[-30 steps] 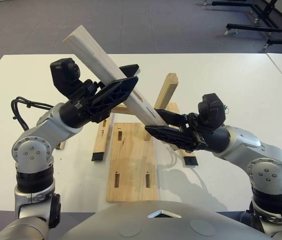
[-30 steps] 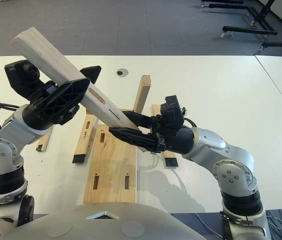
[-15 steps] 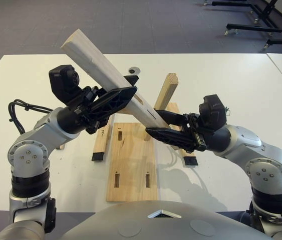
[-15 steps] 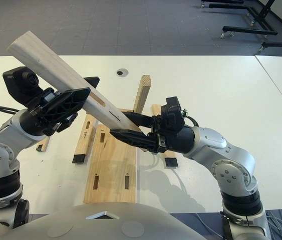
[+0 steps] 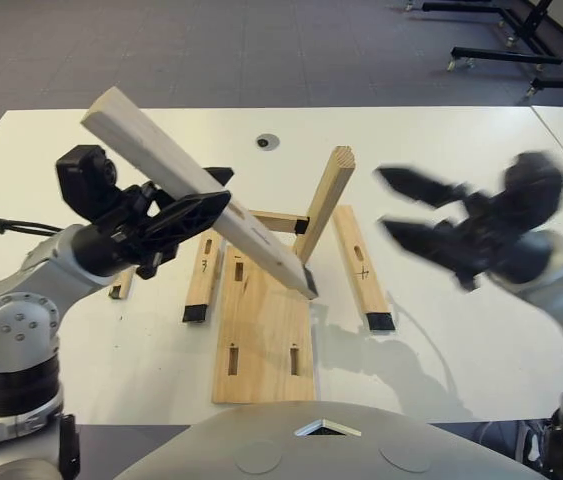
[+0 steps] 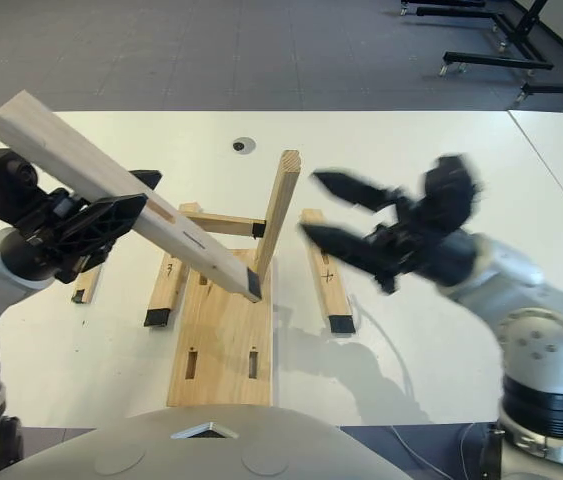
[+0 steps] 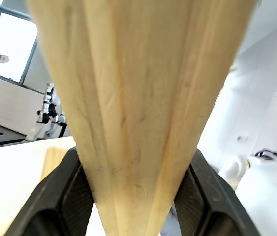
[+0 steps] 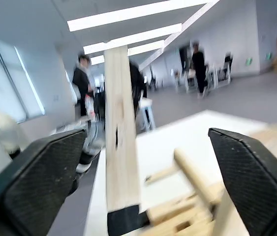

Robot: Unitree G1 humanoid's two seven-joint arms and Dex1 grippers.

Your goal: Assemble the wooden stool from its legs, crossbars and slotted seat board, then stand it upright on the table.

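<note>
Above the tabletop [image 5: 461, 140], a long wooden leg [image 5: 141, 135] is held tilted by the left gripper [image 5: 206, 197], whose fingers are clamped on its middle. Its black-capped lower end is seen over the slotted seat board [image 5: 261, 340], which lies flat; contact cannot be told. From the board's far edge a second leg [image 5: 326, 195] rises at a lean, with a crossbar [image 5: 273, 220] joined to its side. Two further legs are laid flat, one [image 5: 202, 280] beside each long edge [image 5: 359, 265]. The right gripper [image 5: 381, 198] is raised on the right, its fingers [image 5: 421, 184] spread apart and empty.
</note>
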